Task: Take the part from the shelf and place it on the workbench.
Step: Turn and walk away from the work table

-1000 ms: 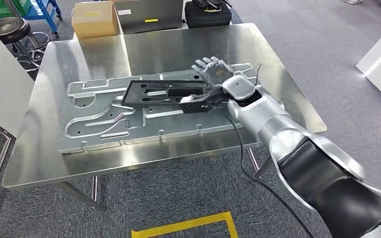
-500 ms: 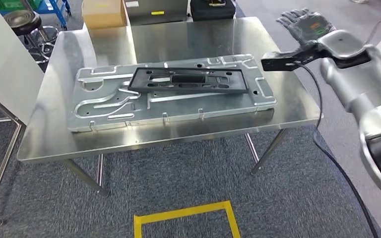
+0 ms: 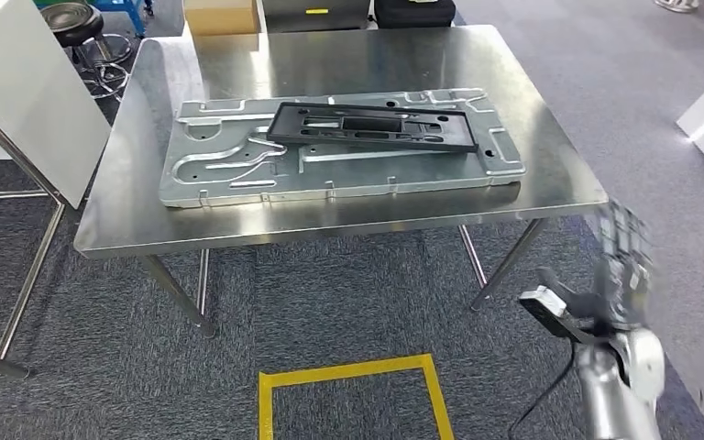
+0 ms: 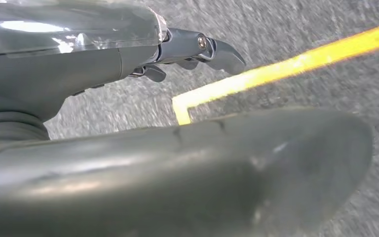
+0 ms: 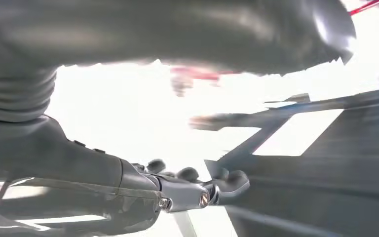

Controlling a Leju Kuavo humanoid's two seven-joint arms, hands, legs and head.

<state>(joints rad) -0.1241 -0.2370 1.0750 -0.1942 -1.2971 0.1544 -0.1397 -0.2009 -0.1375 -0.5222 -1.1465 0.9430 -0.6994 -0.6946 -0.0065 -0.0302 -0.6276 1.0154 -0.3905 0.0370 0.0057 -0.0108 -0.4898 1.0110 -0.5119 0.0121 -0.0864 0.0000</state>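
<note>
Head view, black part (image 3: 372,126): lay flat across the upper half of the grey metal plate (image 3: 238,170), long side running from 9 to 3 o'clock, touched by no robot hand. Rested on the plate, not on bare steel, presumably because that plate serves as its seat. Plate itself sat squarely on the steel worktop (image 3: 568,179), near the middle, well clear of every edge. Judged from this, placing looked done. Right robot hand (image 3: 625,266) hung at about 4 o'clock from the part, below the worktop's edge and well apart from it, blurred; fingers seemed spread with nothing in them, likely lowered out of the way. Left robot hand (image 4: 197,49) seen in the left wrist view, hanging over carpet and a strip of yellow floor tape (image 4: 286,66), fingers loosely apart, empty. Black stool (image 3: 71,18) stood at 10 o'clock beyond the worktop.
</note>
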